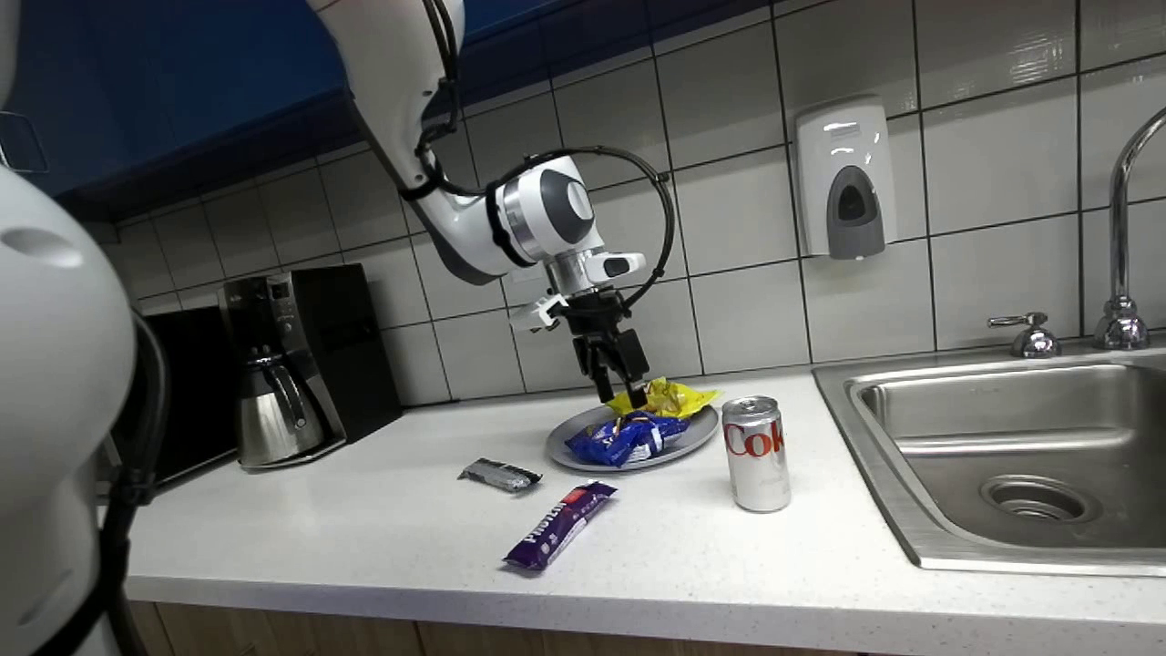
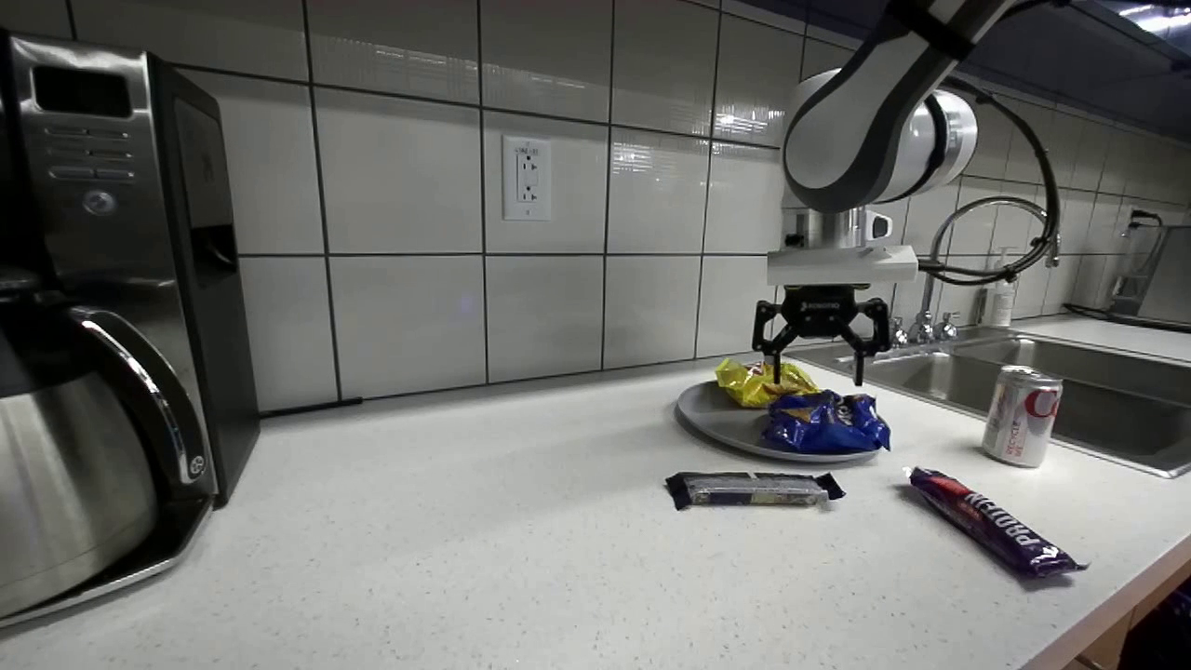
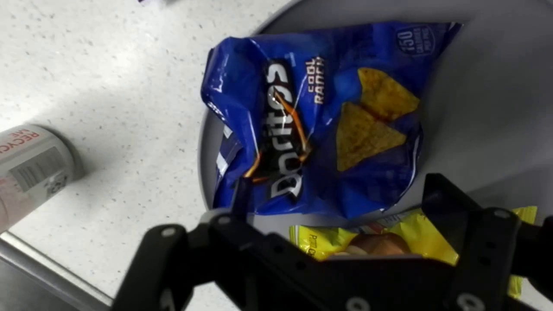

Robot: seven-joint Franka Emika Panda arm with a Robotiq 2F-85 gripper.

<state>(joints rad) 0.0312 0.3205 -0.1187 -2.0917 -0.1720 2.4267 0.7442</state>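
On the pale, finely speckled counter (image 2: 447, 540), we count one smooth, round gray plate (image 2: 713, 421). On it lie a blue bag (image 3: 322, 125) at the near side and a yellow bag (image 2: 752, 384) at the far side, two in all, both of crinkled, glossy film. Nearer than the plate and apart from it rest a silvery bar (image 2: 754, 489) with dark ends and, to its right, a slim purple bar (image 2: 992, 523), making two in shiny wrappers. One can (image 1: 757, 456), a metal cylinder, stands upright at the right, between the plate and the steel sink (image 1: 885, 474). A boxy coffee maker (image 1: 335, 337) stands at the left. Above the bags we find the black gripper (image 2: 818, 381), its two fingers (image 2: 858, 366) spread wide apart, pointing down and holding nothing; whether a tip touches either bag, we cannot tell.
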